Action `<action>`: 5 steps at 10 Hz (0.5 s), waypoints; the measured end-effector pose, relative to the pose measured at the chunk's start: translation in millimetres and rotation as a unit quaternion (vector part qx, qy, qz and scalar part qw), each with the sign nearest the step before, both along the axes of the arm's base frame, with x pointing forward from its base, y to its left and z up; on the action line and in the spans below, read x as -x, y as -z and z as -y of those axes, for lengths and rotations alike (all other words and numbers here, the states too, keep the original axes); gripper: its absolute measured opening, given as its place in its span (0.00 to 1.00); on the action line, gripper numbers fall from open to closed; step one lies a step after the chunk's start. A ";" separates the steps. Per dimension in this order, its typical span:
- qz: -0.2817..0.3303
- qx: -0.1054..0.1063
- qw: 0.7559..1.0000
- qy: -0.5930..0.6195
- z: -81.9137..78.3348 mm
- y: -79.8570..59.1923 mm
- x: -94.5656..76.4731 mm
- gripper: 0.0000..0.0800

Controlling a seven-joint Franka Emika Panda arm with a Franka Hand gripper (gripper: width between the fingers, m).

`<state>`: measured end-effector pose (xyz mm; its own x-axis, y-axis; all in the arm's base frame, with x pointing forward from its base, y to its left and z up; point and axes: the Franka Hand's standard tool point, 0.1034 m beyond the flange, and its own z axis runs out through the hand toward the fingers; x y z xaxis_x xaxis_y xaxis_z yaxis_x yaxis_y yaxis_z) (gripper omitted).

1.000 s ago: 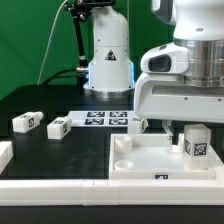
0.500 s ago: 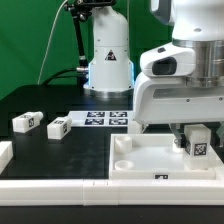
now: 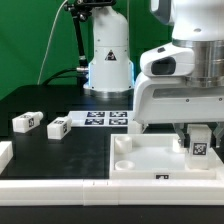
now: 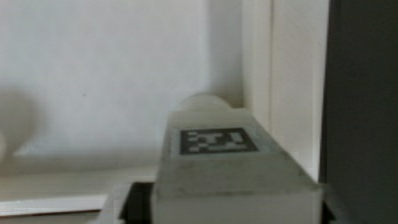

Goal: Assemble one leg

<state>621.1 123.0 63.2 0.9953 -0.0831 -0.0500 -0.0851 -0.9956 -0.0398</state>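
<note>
text: none readable | signs: coded square tags on leg (image 3: 197,146), marker board (image 3: 104,118); perhaps others

The two-finger gripper (image 3: 199,131) stands over the large white square tray-like piece (image 3: 150,165), with the small white rectangular tagged leg (image 3: 198,142) gripped between its fingers, upright on the tray. Behind the gripper, toward the exterior view's left, lies the thin flat white marker board (image 3: 108,118). Further left of it lie two more tagged white leg blocks (image 3: 57,127) (image 3: 26,122), apart on the black table (image 3: 60,155).
</note>
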 end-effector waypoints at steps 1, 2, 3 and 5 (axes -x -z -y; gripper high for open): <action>-0.001 0.001 0.999 0.037 -0.5 0.1 0.2 0.36; 0.001 0.004 0.994 0.112 -0.6 0.0 0.7 0.36; 0.007 0.005 0.985 0.171 -0.3 -0.3 1.4 0.36; 0.007 0.004 0.960 0.281 0.3 -0.3 1.4 0.36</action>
